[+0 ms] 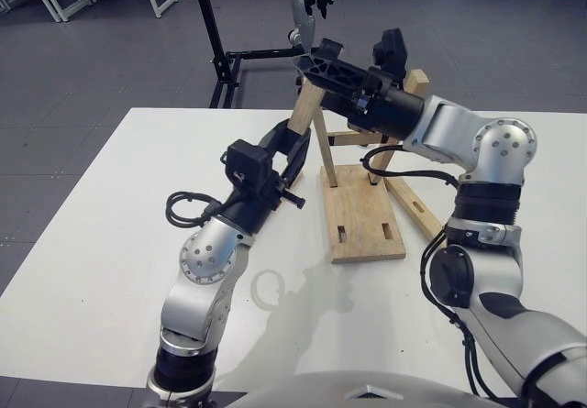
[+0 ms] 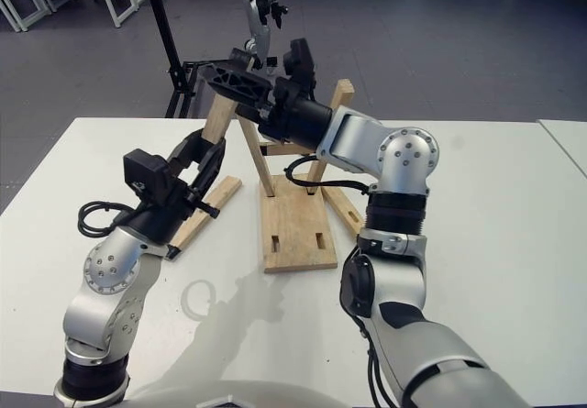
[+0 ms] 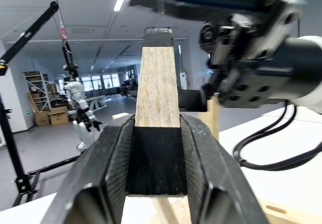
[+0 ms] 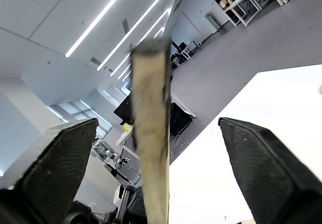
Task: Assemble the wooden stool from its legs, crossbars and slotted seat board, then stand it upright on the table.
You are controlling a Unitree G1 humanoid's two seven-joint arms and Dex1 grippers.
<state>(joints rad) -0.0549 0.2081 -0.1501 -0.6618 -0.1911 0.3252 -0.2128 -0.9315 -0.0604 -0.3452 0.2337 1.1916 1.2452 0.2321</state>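
Wood parts of the stool sit near the middle of the white table (image 1: 92, 243). The seat board (image 1: 359, 220) lies flat on it, with two small slots near its close end. At the far end of the board a middle leg (image 1: 326, 156) and a right leg (image 1: 410, 96) stand up and lean, and a short crossbar (image 1: 351, 137) runs between them. I cannot tell if their feet sit in slots or only rest on the board. A flat bar (image 1: 415, 208) with a slot in it lies on the table just beside the right side of the board. To the left of the board is a tilted short crossbar. Its top points up and away, and its low end is held in the air. The left gripper (image 1: 292, 151) is closed tight on this crossbar, at its low end. In the left wrist view its two black fingers (image 3: 115, 153) press on both sides of the wood, and the crossbar has a dark tip. The right gripper (image 1: 312, 64) is up at the top end of the same crossbar. Its claw is spread wide, and in the right wrist view the tip of the crossbar stands in the gap with space on each side, so it holds nothing. Behind the table a black stand (image 1: 209, 32) stands on the grey floor.
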